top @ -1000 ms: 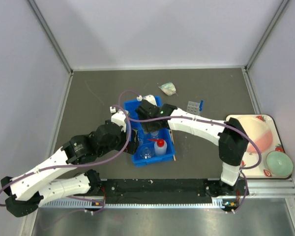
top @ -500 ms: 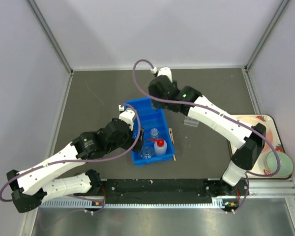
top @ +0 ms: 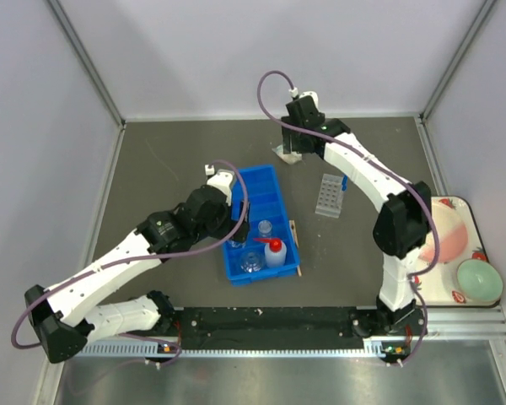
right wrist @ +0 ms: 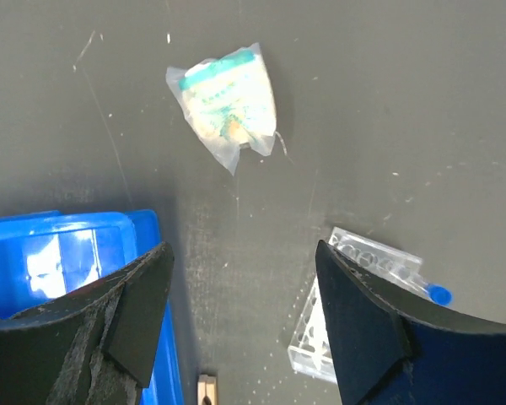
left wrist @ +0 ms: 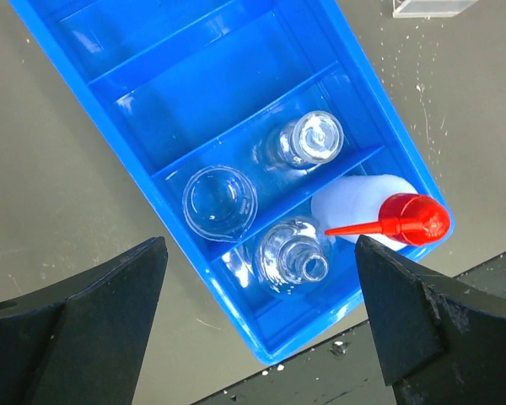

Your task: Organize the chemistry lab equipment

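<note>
Dark grey tabletop (top: 169, 169), walled in pale panels: your left gripper (left wrist: 255, 329) hangs with its jaws spread wide and empty over the near end of the blue divided plastic bin (left wrist: 236, 76). The bin's end compartment holds a clear glass flask (left wrist: 291, 257) and the white squeeze bottle with red nozzle (left wrist: 379, 221). The next compartment holds a clear glass beaker (left wrist: 219, 201) and a second glass flask (left wrist: 310, 139). Your right gripper (right wrist: 244, 333), likewise spread and holding nothing, hovers at the far side above a small clear packet with teal print (right wrist: 228, 97). To the bin's right lie the clear tube rack (top: 330, 195), a blue-capped clear tube (right wrist: 437, 294) at its edge, and, just beside the bin, the wooden stick-like clamp (top: 296, 245).
</note>
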`<state>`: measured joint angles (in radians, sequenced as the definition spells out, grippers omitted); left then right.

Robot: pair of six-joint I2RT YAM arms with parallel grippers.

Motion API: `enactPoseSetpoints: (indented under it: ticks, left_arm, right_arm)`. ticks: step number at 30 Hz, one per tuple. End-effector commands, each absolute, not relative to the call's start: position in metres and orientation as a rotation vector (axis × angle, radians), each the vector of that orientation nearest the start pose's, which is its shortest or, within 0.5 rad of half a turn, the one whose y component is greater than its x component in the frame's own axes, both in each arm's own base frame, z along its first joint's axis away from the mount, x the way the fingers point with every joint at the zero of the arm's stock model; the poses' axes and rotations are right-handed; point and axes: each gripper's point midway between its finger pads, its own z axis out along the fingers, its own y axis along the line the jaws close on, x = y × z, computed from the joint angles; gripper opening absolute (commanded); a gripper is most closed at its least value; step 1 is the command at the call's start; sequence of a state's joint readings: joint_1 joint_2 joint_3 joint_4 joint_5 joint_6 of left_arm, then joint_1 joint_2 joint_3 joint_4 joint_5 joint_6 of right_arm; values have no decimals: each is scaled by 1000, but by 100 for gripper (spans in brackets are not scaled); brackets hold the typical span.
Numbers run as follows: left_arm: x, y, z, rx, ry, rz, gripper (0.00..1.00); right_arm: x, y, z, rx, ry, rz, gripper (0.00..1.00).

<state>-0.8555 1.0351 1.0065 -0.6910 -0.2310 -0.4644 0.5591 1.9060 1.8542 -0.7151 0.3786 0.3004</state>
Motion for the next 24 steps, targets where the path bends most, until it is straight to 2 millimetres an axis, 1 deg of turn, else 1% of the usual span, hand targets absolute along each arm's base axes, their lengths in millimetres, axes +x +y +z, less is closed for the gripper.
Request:
enactPoseSetpoints:
  ticks: [1, 2, 4, 5, 6, 8, 9, 12, 17, 18, 19, 21, 22, 23, 24]
  left_arm:
    - [223, -215, 222, 301, 2209, -489, 99]
    - [224, -213, 218, 291, 2217, -484, 99]
    - [222, -214, 220, 281, 2206, -513, 98]
    - [221, -213, 217, 281, 2208, -516, 98]
    - [221, -212, 218, 273, 2198, -523, 98]
    - [218, -211, 212, 274, 2204, -526, 98]
    - [217, -209, 211, 268, 2205, -529, 98]
    - [215, -209, 205, 271, 2210, -539, 98]
    - [219, -206, 199, 260, 2215, -516, 98]
    - [220, -206, 197, 257, 2217, -514, 98]
    - [222, -205, 197, 251, 2218, -514, 98]
    - [223, -209, 197, 260, 2219, -544, 98]
    - [224, -208, 198, 254, 2218, -547, 98]
    - [225, -209, 198, 257, 2219, -552, 98]
    - [226, -209, 198, 258, 2219, -550, 98]
  right_arm:
    - [489, 239, 213, -110, 2213, 119, 68]
    - [499, 240, 203, -104, 2216, 129, 68]
    - [508, 243, 196, -90, 2215, 175, 68]
    - [512, 243, 193, -80, 2216, 196, 68]
    - [519, 244, 183, -76, 2227, 219, 68]
    - [527, 244, 182, -51, 2223, 245, 68]
    - [533, 245, 176, -47, 2222, 260, 68]
    - [540, 247, 169, -37, 2218, 273, 68]
    - [558, 251, 152, -40, 2219, 257, 68]
    - [561, 253, 154, -41, 2211, 257, 68]
    - [564, 252, 145, -38, 2223, 248, 68]
    - [569, 254, 141, -34, 2224, 250, 68]
    - [570, 254, 138, -34, 2227, 247, 68]
    - [572, 254, 126, -30, 2245, 238, 68]
    - [574, 255, 125, -31, 2242, 237, 68]
